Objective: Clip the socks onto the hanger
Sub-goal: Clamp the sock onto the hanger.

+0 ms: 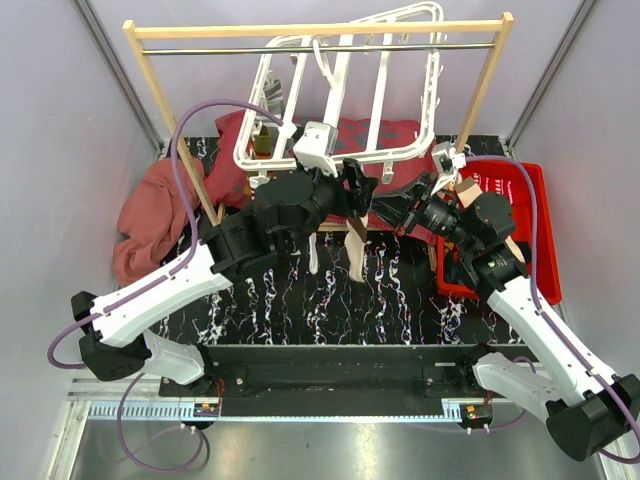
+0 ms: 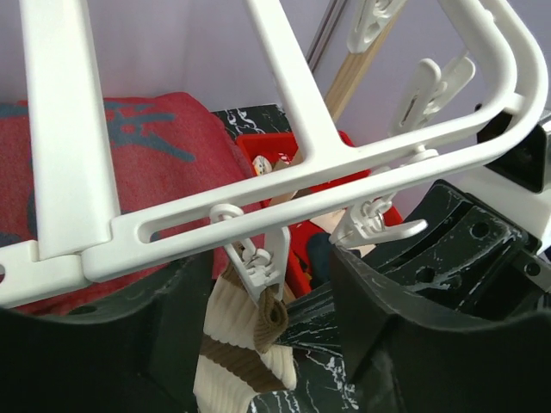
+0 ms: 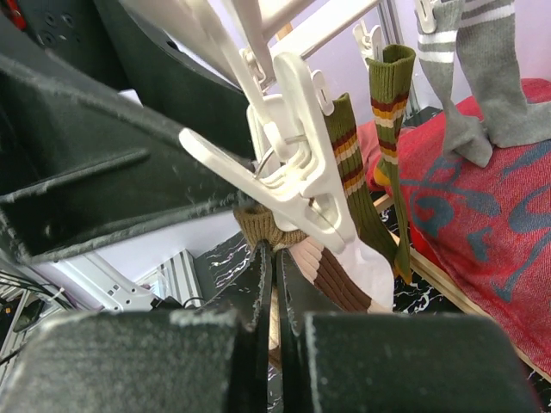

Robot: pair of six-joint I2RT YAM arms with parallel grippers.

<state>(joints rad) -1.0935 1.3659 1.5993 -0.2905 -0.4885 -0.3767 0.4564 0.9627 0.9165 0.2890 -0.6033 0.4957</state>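
The white hanger (image 1: pixel 385 153) hangs from the metal rod. One of its clips (image 2: pixel 261 267) bites the brown cuff of a beige-brown striped sock (image 2: pixel 232 357), which dangles below it (image 1: pixel 357 255). My left gripper (image 2: pixel 267 344) stands open, its jaws on either side of that clip and apart from it. My right gripper (image 3: pixel 274 249) is shut, its tips at the same sock's cuff (image 3: pixel 263 228) just under the clip (image 3: pixel 301 185), a strip of beige fabric showing between them. Two olive striped socks (image 3: pixel 353 181) and two grey striped socks (image 3: pixel 482 77) hang clipped further along.
A wooden rail frame (image 1: pixel 320 30) carries the hanger. A red patterned cloth (image 1: pixel 395 133) lies beneath it and another red cloth (image 1: pixel 150 215) is heaped at the left. A red bin (image 1: pixel 525 215) holding more socks sits at the right, under my right arm.
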